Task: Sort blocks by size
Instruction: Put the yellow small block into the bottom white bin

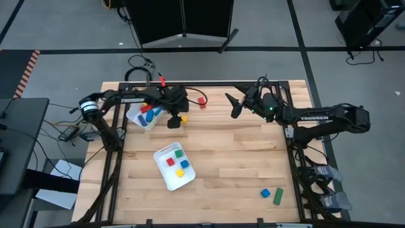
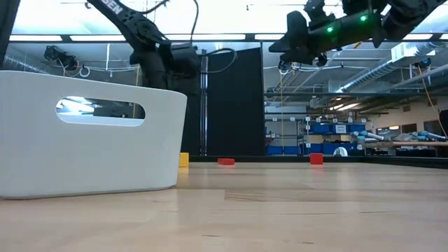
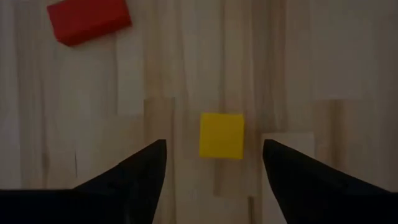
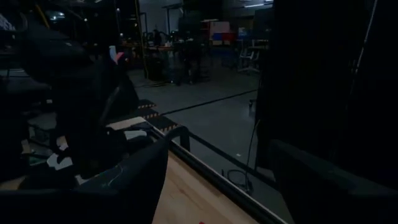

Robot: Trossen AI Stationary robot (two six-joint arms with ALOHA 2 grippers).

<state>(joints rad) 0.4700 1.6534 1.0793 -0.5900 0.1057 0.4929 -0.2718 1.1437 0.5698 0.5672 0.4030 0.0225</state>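
Pale wooden tabletop (image 1: 234, 152) carries a small yellow cube block (image 3: 221, 135), bare between the parted fingers of the left gripper (image 3: 214, 163) hovering above it, likely light, rigid and smooth, best pinched across opposite flat faces; right gripper (image 1: 235, 106) waits raised, fingers apart.

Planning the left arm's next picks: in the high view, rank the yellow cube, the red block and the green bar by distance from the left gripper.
1. Yellow cube, just beside the left gripper.
2. Red block, at the far edge.
3. Green bar, near right corner.
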